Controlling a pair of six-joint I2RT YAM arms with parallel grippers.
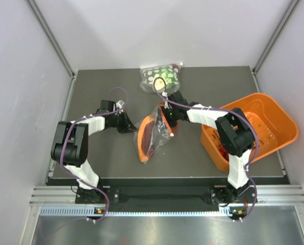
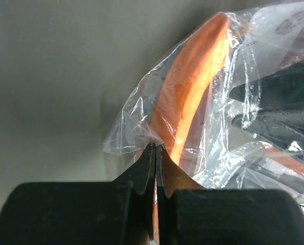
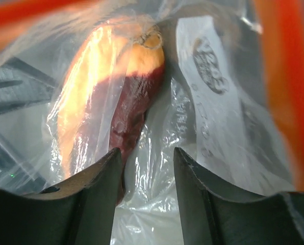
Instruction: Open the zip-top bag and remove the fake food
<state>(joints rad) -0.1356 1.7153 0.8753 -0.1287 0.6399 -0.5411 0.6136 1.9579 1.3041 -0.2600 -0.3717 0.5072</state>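
At mid-worktop: the bag (image 1: 153, 137), clear and crumpled, is held up between the two pincers over the dark grey worktop (image 1: 106, 158).
Zip strip: the orange zip strip (image 1: 142, 139) is at the bag's mouth, by the right pincer.
Left pincer: the left pincer (image 1: 130, 124) sits at the bag's 10 o'clock. Its fingers (image 2: 142, 176) are pressed together on a fold of the plastic edge, just beside the food.
Right pincer: the right pincer (image 1: 166, 113) sits at the bag's 1 o'clock. Its fingers (image 3: 98, 196) are apart, with only loose film showing in the gap.
Food: a dark red-brown piece of food (image 3: 131, 109), brightly lit on one flank, lies behind the bag's film at 11 o'clock from the right pincer's gap. Its lower end meets the finger at 8 o'clock; I cannot tell whether they touch.
Label: a white label (image 3: 205, 66) shows at 1 o'clock from that gap.
Spotted bag: the spotted bag (image 1: 161, 76) is at 12 o'clock, near the far edge, apart from the bag.
Basket: an orange basket (image 1: 279, 122) is at 3 o'clock, at the worktop's right edge.
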